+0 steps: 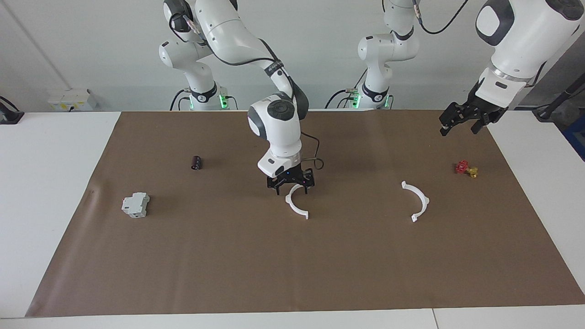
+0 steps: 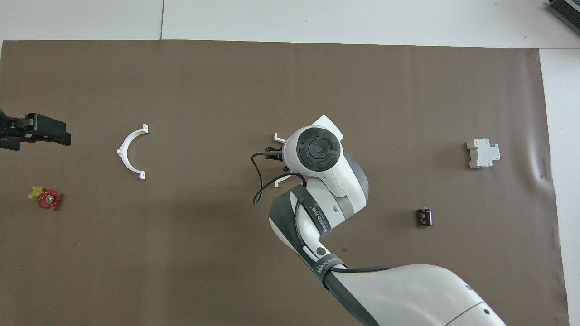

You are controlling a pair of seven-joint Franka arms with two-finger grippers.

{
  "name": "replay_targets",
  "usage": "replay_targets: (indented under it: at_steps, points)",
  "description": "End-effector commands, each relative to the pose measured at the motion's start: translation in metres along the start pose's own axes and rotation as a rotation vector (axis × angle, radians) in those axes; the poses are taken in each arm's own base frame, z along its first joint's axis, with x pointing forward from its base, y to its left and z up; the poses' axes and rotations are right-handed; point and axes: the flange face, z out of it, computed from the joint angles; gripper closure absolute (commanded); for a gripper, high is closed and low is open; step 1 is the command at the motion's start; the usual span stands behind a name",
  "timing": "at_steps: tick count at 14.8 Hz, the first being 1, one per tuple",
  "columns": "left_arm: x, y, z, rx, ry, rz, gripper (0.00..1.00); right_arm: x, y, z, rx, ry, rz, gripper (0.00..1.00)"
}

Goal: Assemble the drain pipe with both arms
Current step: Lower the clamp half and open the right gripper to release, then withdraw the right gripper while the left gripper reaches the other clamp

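Facing view, swept from nine o'clock across: you see the grey-white block (image 1: 135, 204); at its one o'clock, a small dark cylinder (image 1: 196, 162); mid-mat, your right gripper (image 1: 291, 186) hangs low with fingers spread astride the top end of one white half-ring (image 1: 296, 204); the second half-ring (image 1: 417, 201) lies well apart at three o'clock; the red-and-yellow valve (image 1: 466, 168) at its one o'clock; your left gripper (image 1: 460, 123) waits raised over the mat's corner, fingers spread.
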Motion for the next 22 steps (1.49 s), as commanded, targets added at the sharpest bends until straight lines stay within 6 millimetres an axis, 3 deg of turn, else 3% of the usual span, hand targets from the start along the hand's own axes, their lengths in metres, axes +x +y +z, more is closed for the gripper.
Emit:
replay_targets:
  at_steps: [1, 6, 9, 12, 14, 17, 22]
  points:
    - [-0.001, -0.004, 0.001, -0.002, 0.008, 0.007, 0.0, 0.023, 0.045, -0.046, -0.014, 0.018, 0.08, 0.0]
    - [0.002, -0.014, 0.005, 0.003, 0.01, -0.008, 0.0, 0.061, 0.133, -0.103, -0.03, 0.028, 0.138, 0.0]
    - [0.005, -0.014, 0.01, 0.004, 0.014, -0.007, 0.0, 0.069, 0.2, -0.138, -0.056, -0.028, 0.145, 0.0]
    - [0.017, -0.018, 0.033, 0.048, 0.025, -0.002, 0.0, 0.07, 0.268, -0.164, -0.078, -0.091, 0.128, 0.0]
    - [0.033, -0.024, 0.067, 0.073, 0.017, -0.002, 0.0, 0.068, 0.312, -0.189, -0.079, -0.104, 0.099, 0.0]
    - [0.052, -0.03, 0.106, 0.071, 0.012, -0.018, 0.0, 0.056, 0.354, -0.228, -0.078, -0.111, 0.088, 0.0]
    - [0.051, -0.024, 0.182, 0.065, 0.077, -0.074, 0.0, 0.054, 0.381, -0.292, -0.093, -0.158, 0.054, 0.0]
